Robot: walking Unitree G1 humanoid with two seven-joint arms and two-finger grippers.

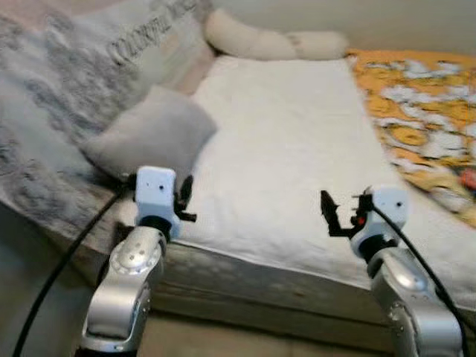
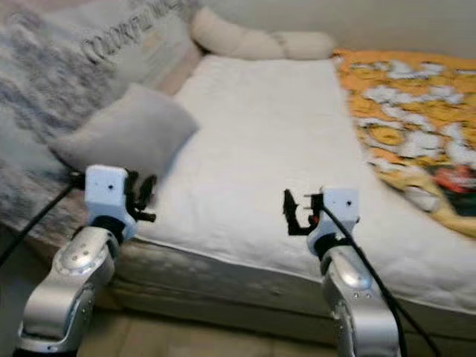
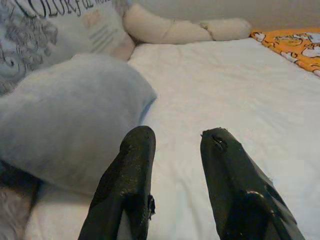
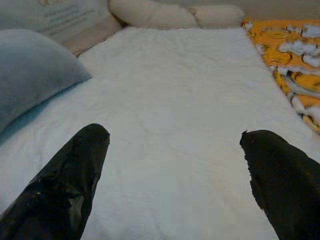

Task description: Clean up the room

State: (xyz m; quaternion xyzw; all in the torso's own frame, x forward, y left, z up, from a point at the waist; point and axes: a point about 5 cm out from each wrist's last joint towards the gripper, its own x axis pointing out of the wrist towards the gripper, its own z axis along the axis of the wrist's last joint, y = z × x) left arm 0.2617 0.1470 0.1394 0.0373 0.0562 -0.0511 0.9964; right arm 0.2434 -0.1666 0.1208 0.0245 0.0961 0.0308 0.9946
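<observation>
A bed with a white mattress cover (image 1: 297, 141) lies before me. A grey pillow (image 1: 152, 134) rests on its near left corner. My left gripper (image 1: 184, 199) hovers just in front of that pillow at the bed's front edge; in the left wrist view its fingers (image 3: 135, 150) stand a little apart with nothing between them. My right gripper (image 1: 343, 212) hangs over the front edge further right, wide open and empty, pointing along the bare sheet (image 4: 175, 90). An orange patterned blanket (image 1: 424, 111) lies spread out along the right side.
A large printed cushion (image 1: 149, 37) and a grey mottled blanket (image 1: 37, 111) pile up on the left. A cream bolster (image 1: 268, 41) lies across the bed's far end against the wall. Brown floor (image 1: 22, 282) shows below the bed's near edge.
</observation>
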